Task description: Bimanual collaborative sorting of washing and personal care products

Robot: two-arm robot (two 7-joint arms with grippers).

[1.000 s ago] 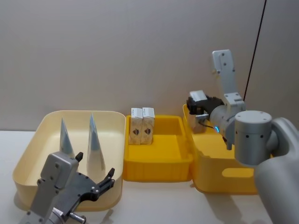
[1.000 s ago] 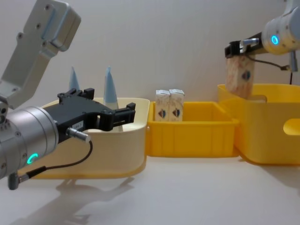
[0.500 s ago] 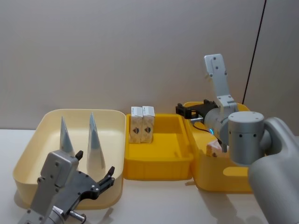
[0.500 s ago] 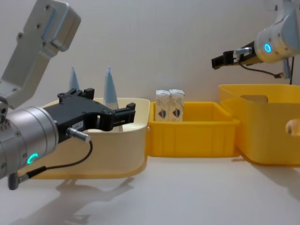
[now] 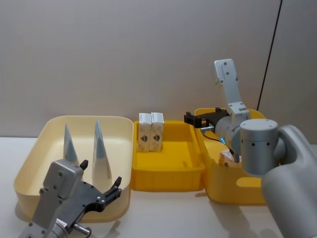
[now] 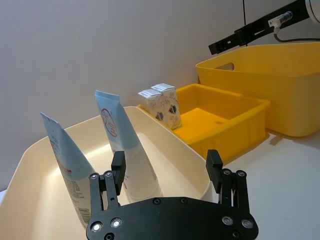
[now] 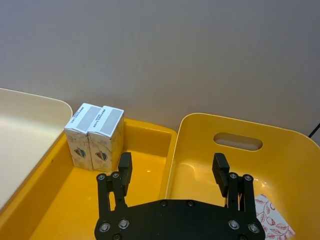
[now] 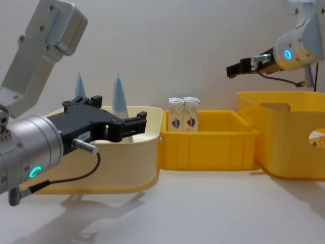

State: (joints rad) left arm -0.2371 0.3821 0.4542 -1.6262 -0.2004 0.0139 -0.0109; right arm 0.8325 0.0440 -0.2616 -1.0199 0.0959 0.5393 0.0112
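Left gripper (image 6: 166, 165) and right gripper (image 5: 190, 118) are held open, nothing gripped.
The right gripper is poised above the edge between the yellow tray (image 5: 168, 174) and the tall yellow bin (image 5: 233, 192), in which one carton (image 5: 227, 158) is laid. Two cartons (image 5: 150, 133) are stood upright in the tray's back left corner. The left gripper is held at the cream bin's (image 5: 29, 148) near rim; two tubes (image 5: 101, 154) are stood upright inside.

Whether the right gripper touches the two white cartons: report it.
Apart. The chest view shows the right gripper up in the air to the right of the cartons, bare wall between them.
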